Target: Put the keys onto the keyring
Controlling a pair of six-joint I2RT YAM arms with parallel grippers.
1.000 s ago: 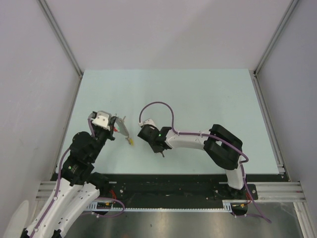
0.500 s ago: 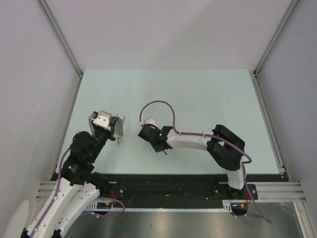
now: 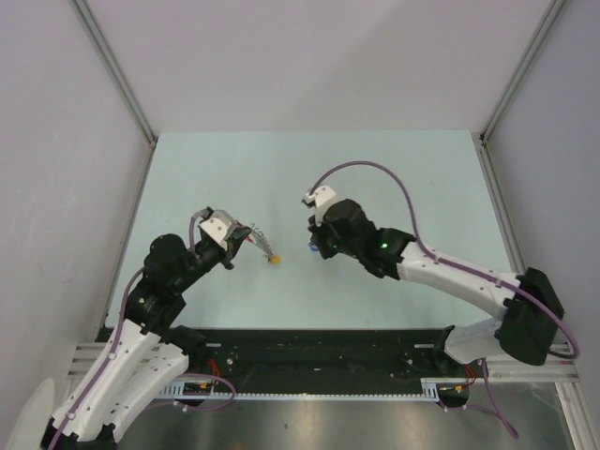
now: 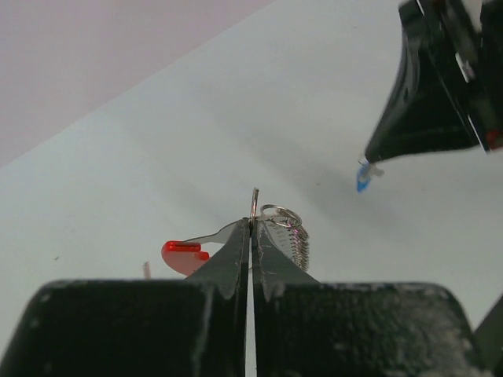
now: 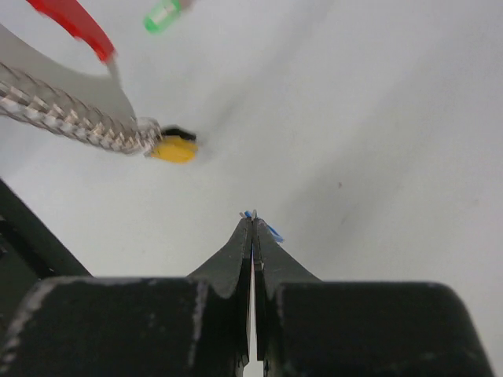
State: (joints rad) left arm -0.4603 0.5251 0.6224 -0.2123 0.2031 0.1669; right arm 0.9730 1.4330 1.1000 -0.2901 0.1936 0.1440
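Note:
My left gripper (image 4: pixel 252 224) is shut on the keyring (image 4: pixel 288 232), pinching its thin metal body. A small steel ring and a coiled part stick out to the right of the jaws, and the curved red piece (image 4: pixel 185 255) to the left. From above, the keyring (image 3: pixel 261 246) juts right from the left gripper (image 3: pixel 244 236), a yellow cap (image 3: pixel 275 260) at its end. My right gripper (image 5: pixel 251 218) is shut on the blue key (image 5: pixel 272 232), held above the table. In the top view the right gripper (image 3: pixel 313 246) faces the keyring, a short gap apart. A green key (image 5: pixel 163 14) shows beyond the keyring.
The pale green table (image 3: pixel 394 178) lies under both arms, bounded by grey walls and metal rails (image 3: pixel 504 211). The right arm's purple cable (image 3: pixel 366 169) loops above its wrist. The black base rail (image 3: pixel 319 352) runs along the near edge.
The right gripper shut on the blue key, lifted and moved right and farther back. The left arm reached forward and right, turning the keyring toward the right gripper.

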